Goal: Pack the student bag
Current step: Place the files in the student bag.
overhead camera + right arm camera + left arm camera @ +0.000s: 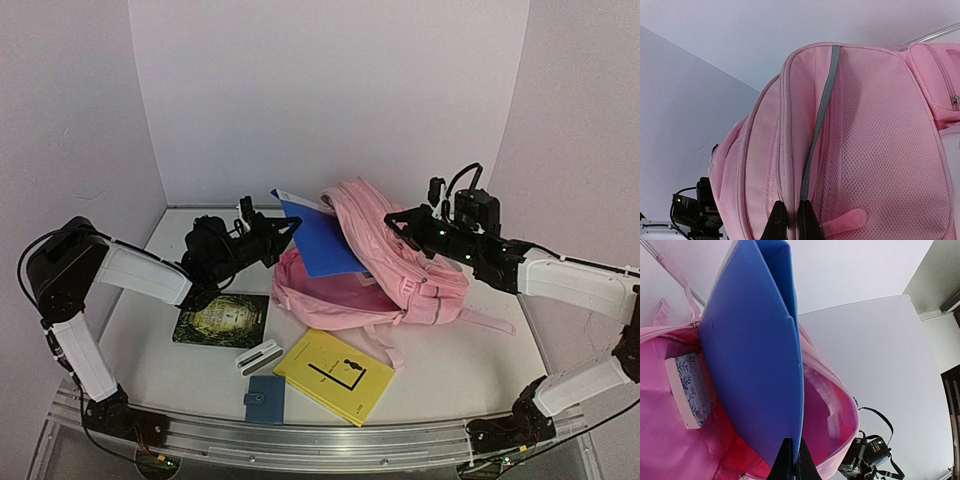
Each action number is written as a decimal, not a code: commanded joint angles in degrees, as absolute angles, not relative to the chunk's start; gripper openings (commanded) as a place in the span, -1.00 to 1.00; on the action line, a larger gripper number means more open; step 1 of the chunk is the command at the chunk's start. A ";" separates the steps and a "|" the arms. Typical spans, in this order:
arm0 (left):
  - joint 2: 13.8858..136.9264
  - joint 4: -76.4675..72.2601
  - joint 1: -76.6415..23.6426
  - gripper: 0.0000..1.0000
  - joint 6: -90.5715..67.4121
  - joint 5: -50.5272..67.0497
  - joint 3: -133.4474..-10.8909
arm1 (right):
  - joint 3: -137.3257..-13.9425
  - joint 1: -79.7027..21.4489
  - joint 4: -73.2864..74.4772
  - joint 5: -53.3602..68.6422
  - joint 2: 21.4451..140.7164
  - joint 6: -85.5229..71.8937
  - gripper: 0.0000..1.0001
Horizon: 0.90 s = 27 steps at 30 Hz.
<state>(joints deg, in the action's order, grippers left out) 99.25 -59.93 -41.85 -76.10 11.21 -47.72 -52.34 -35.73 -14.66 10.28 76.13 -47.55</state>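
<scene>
Your student bag (425, 275) lay right of the table's (450, 350) centre, its long axis running from about 10 o'clock to 4 o'clock in the overhead view. The main compartment gaped toward 7 o'clock, with the pink lining showing.

Your left gripper (288, 230) came in from 9 o'clock with its jaws pinched tight on the corner of a blue folder (322, 243). The folder stood on edge, its lower part inside the bag's mouth and its upper corner sticking out toward 11 o'clock. The left wrist camera showed a floral-covered book (690, 392) lying inside the bag beside the folder.

Your right gripper (402, 226) reached over from 3 o'clock. Its jaws were nearly closed on the bag's fabric at a seam next to the grey trim, and it held that flap up above the opening.

Outside the bag, on the near side, you had four things:
- A dark green book (222, 320) at 8 o'clock.
- A yellow book (335, 375) at 6 o'clock, set askew.
- A white block (258, 357) between those two; you couldn't tell what it was.
- A small blue wallet (265, 398) just nearer than the white block.
</scene>
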 commanded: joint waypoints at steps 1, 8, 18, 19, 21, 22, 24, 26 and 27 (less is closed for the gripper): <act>96.67 -66.10 -41.66 -1.00 -74.86 8.66 -47.79 | -54.69 -36.29 -29.25 11.74 71.73 -48.36 -1.00; 103.35 -68.80 -41.67 -0.99 -77.71 10.92 -49.66 | -54.93 -36.28 -29.25 12.04 71.72 -48.60 -1.00; 114.01 -63.29 -43.33 -1.00 -75.78 15.85 -54.26 | -56.08 -36.34 -29.09 12.92 73.96 -48.52 -1.00; 114.84 -62.58 -43.70 -1.00 -75.36 15.72 -54.98 | -56.29 -36.32 -29.09 13.11 74.39 -48.47 -1.00; 116.31 -60.88 -44.24 -0.99 -73.81 15.05 -56.66 | -56.67 -36.30 -29.13 13.52 75.13 -48.39 -1.00; 117.22 -59.46 -44.59 -1.00 -72.93 14.68 -58.01 | -56.80 -36.36 -29.16 13.70 75.49 -48.40 -1.00; 119.27 -57.10 -45.10 -1.00 -71.52 14.46 -60.98 | -57.05 -36.41 -29.19 13.99 75.97 -48.48 -1.00; 121.18 -55.37 -45.68 -0.99 -70.59 14.44 -63.87 | -57.27 -36.49 -29.29 14.29 76.47 -48.52 -1.00; 122.20 -54.12 -45.93 -1.00 -70.10 14.37 -65.58 | -57.35 -36.69 -29.34 14.41 76.71 -48.52 -1.00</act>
<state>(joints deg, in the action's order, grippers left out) 119.49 -56.23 -44.83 -73.76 13.79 -58.64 -52.36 -35.81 -15.46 12.12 77.25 -48.14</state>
